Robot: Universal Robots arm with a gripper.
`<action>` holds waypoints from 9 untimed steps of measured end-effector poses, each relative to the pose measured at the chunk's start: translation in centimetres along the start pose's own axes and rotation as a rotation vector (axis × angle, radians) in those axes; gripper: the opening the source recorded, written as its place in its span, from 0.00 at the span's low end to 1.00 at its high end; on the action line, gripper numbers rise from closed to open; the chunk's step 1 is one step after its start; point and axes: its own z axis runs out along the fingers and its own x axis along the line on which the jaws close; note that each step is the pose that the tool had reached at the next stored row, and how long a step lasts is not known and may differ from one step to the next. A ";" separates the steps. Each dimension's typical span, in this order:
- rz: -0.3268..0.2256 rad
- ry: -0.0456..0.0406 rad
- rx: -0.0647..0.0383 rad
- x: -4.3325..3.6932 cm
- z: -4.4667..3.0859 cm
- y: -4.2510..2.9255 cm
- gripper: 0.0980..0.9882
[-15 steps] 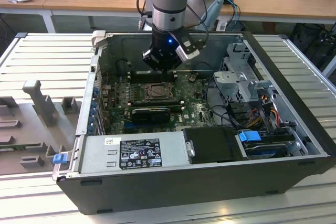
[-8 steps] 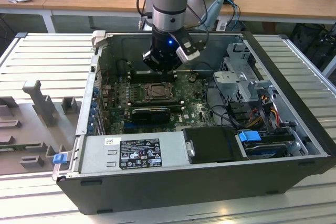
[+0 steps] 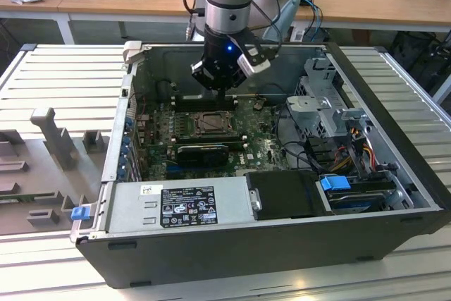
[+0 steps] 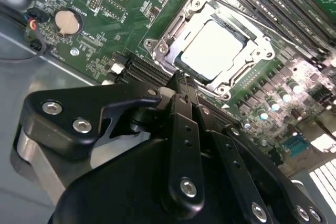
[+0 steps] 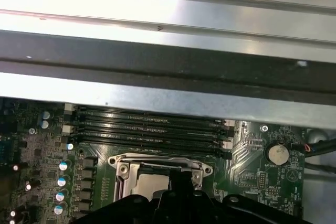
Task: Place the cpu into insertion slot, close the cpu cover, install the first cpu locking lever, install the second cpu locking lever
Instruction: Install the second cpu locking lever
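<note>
we see the cpu (image 4: 218, 51) seated in the slot (image 4: 163, 45), cover (image 4: 247, 59) down; gripper (image 4: 181, 85) clenched, empty. cover's thin stiff metal, so press its edge, w/ care.

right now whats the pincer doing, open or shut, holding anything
Pincer: fingers drawn together, shut, nothing held; its tip hovers at the edge of the cpu cover, which lies closed over the cpu.

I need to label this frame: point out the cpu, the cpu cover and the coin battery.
cpu (image 4: 212, 51), second wrist view, middle of its pale metal face.
cpu cover (image 4: 169, 36), second wrist view, on its frame bar beside the window.
coin battery (image 4: 67, 21), second wrist view, centre of the disc.
</note>
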 end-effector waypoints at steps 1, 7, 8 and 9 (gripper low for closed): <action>0.000 0.0000 0.000 0.00 -0.11 0.00 0.01; 0.000 0.0000 0.000 0.10 -0.18 -1.02 0.01; 0.000 0.0000 0.000 0.12 -0.20 -1.32 0.01; 0.000 0.0001 0.000 0.15 -0.21 -1.61 0.01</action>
